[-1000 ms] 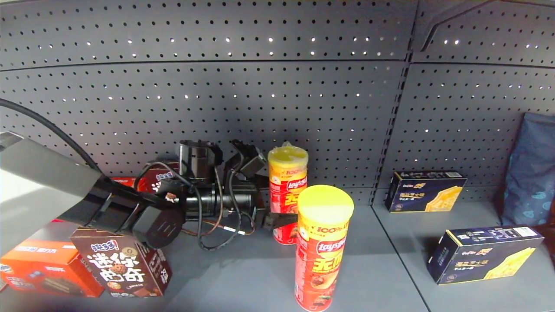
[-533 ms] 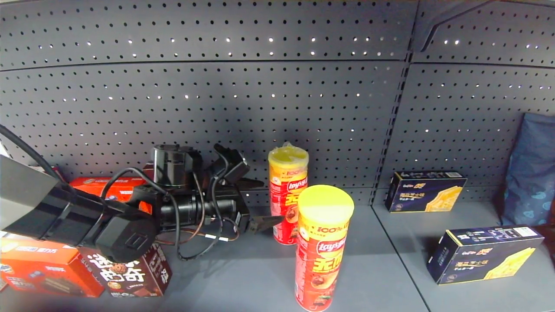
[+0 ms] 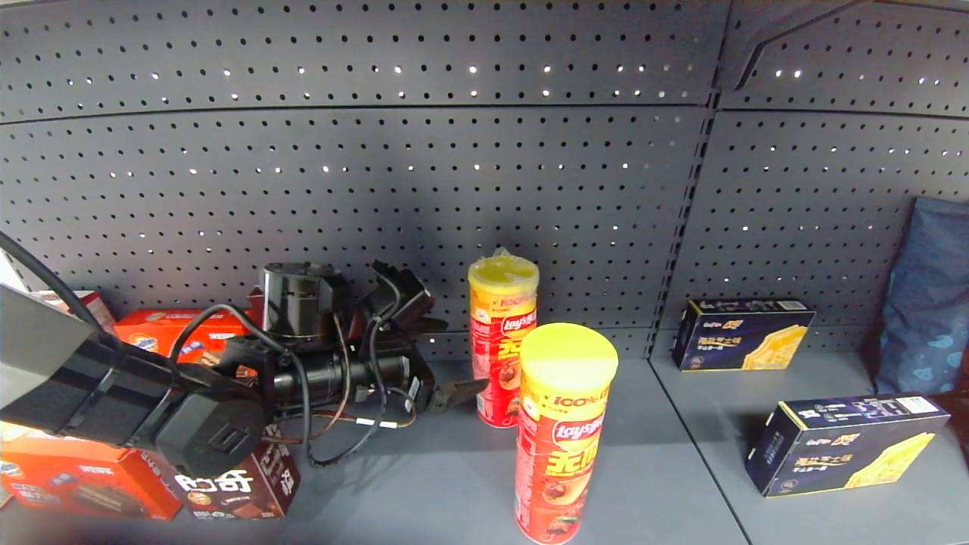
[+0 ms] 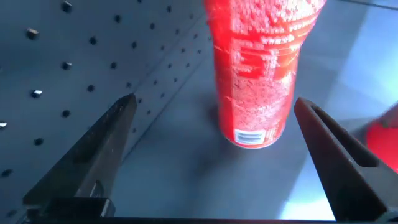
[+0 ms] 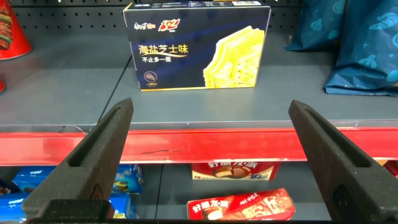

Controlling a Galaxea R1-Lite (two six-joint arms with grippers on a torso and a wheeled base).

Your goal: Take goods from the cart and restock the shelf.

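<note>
Left gripper [image 3: 458,357] fingers spread, empty, just beside rear can [image 3: 502,341] at shelf [image 3: 424,484] back edge; contact unclear. Likely release step: back out straight, fingers wide, clear of front can [image 3: 564,439]. Right gripper [image 5: 211,102] fingers spread, empty.

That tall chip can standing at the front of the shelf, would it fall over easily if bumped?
Probably: the front can is tall on a narrow base, so a high nudge would likely tip it. Being round, it might then roll along the flat shelf.
</note>
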